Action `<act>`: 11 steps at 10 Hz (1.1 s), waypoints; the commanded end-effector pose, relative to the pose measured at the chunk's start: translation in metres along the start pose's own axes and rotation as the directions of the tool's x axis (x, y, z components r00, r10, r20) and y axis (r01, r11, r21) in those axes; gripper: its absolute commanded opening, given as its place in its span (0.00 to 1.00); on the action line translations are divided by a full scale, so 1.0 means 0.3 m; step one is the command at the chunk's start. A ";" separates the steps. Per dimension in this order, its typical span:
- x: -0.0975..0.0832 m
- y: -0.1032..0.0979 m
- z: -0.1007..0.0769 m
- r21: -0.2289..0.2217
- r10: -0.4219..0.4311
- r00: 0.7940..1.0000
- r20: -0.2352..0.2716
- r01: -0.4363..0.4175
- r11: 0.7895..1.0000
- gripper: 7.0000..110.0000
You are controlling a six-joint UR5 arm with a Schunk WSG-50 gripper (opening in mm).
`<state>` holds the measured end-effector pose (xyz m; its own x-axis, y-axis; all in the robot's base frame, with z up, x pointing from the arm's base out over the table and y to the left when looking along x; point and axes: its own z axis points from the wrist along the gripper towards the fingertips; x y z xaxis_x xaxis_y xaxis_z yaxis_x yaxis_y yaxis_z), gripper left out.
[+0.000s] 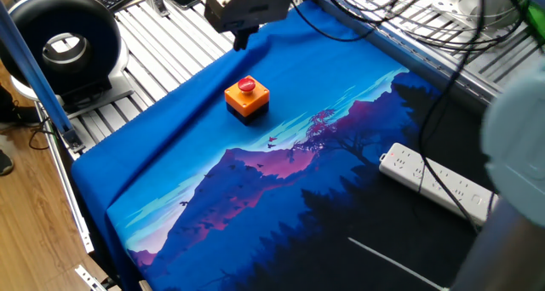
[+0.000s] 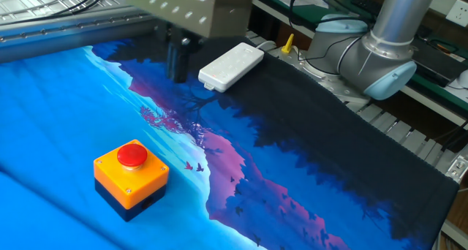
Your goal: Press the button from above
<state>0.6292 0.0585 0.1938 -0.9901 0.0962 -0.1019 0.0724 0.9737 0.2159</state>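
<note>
Blue mountain-print cloth [image 1: 170,163] covers the table. On it sits the button [image 1: 246,85], a red cap on a stiff orange box, likely light; it wants a straight push on the cap's centre. Gripper [image 2: 175,63] hovers well apart; its jaws are nearly shut. A white power strip [image 2: 231,66] lies beyond.

The tabletop [image 1: 170,65] of ribbed metal slats carries a blue mountain-print mat [image 1: 281,197] — on it sit the button [image 1: 247,96] near one edge and a white power strip [image 1: 436,182], well apart.
</note>
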 end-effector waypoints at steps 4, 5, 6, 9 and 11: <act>-0.093 -0.023 0.165 -0.036 -0.052 0.998 0.046 0.054 0.998 0.00; -0.106 -0.044 0.194 -0.035 -0.073 0.995 0.060 0.076 0.997 0.00; -0.112 -0.055 0.214 -0.051 -0.084 0.994 0.073 0.087 0.995 0.00; -0.116 -0.071 0.230 -0.073 -0.101 0.990 0.101 0.109 0.991 0.00; -0.097 -0.082 0.239 -0.097 -0.095 0.988 0.120 0.107 0.990 0.00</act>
<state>0.6663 0.0490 0.1274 -0.9780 0.0201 -0.2076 -0.0359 0.9642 0.2626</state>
